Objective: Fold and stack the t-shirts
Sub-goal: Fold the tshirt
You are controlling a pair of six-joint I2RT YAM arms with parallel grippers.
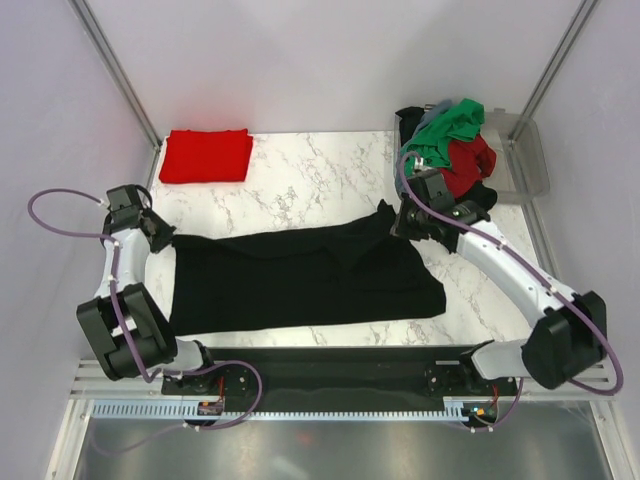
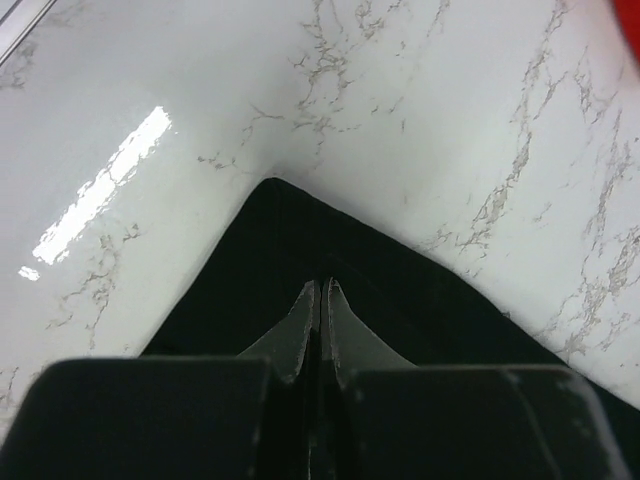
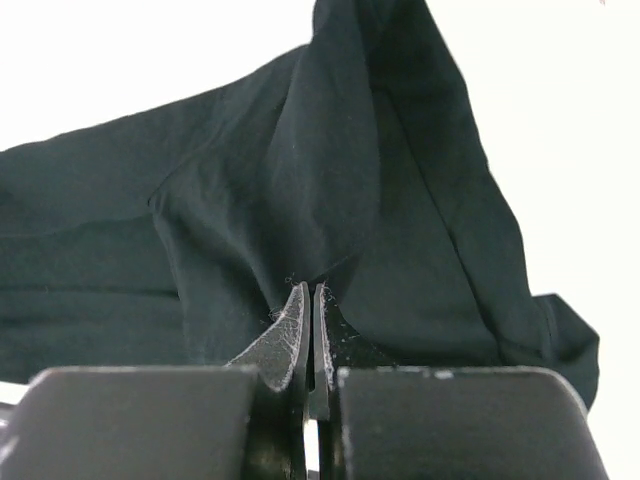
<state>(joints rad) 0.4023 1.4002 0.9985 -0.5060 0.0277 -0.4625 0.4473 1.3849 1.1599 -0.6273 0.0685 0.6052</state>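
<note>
Closest in, the left jaws are pinched together on the left corner of the large black cloth t-shirt (image 1: 300, 275); the right jaws clamp its raised upper-right corner. I see white marble desk (image 1: 320, 180) between its top edge and the folded red t-shirt (image 1: 207, 155), upper left.

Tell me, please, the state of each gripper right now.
Left gripper: closed over the black t-shirt corner; grip unclear.
Right gripper: closed, pinching the black t-shirt.

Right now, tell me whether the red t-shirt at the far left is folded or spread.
Folded: the red t-shirt lies as a compact, flat rectangle with straight edges, and no sleeves or collar stick out.
</note>
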